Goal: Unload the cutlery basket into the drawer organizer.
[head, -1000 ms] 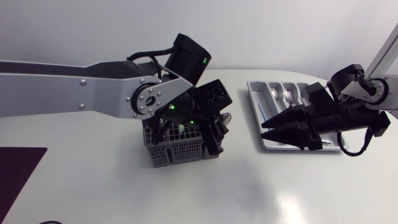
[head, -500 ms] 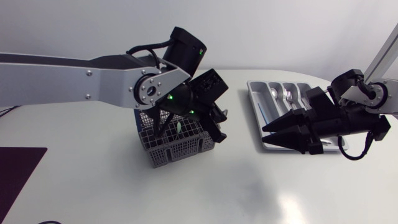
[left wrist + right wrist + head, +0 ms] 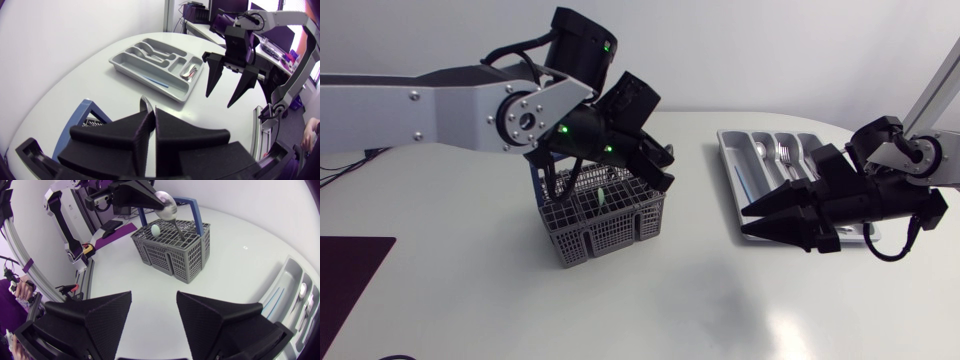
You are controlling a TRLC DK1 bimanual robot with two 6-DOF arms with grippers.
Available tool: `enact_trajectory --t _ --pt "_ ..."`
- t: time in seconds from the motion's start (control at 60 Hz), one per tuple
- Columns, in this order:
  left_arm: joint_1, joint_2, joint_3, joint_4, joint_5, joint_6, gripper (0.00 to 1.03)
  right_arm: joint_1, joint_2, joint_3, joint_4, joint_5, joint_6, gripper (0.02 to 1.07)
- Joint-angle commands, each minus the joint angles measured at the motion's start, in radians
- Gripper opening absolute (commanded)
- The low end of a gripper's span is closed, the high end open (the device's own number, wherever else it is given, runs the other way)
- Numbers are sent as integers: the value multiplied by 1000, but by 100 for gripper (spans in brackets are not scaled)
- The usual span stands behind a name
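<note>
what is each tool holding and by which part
Left tool pinches a spoon by its bowl, handle pointing down toward the basket. Right tool is open, holding nothing.

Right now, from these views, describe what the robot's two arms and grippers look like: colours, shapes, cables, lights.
The left arm has silver-grey links with bolt heads, black joints, a black cable loop and small green lights. The right arm has a pale link, a black joint and a looping black cable. The left gripper and right gripper are matte black, with broad wedge-shaped fingers.
</note>
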Motion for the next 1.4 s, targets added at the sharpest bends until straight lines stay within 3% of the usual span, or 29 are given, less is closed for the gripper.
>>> enact_trajectory --t 0.0,0.433,0.617,0.9,1.05,1.183,1.333,1.383 --pt "28 -47 29 1 23 -54 7 -7 -7 -21 -22 -9 -33 68" --pt "48 -161 57 3 106 -203 7 -8 -22 -18 -43 -15 -38 70" --pt "60 -194 106 -69 204 -212 7 -10 -63 -19 -43 -43 -63 75" --pt "68 -228 121 -94 221 -205 7 7 -96 -29 -8 -63 -75 75" --pt "74 -236 126 -98 222 -202 7 7 -106 -36 -7 -63 -76 85" --pt "56 -213 152 -166 320 -145 7 10 -129 -27 -11 -61 -86 89" --pt "30 -168 206 -307 412 -30 7 38 -129 1 -13 -63 -92 89" --pt "22 -133 242 -398 463 32 7 62 -136 -2 -14 -63 -101 89"
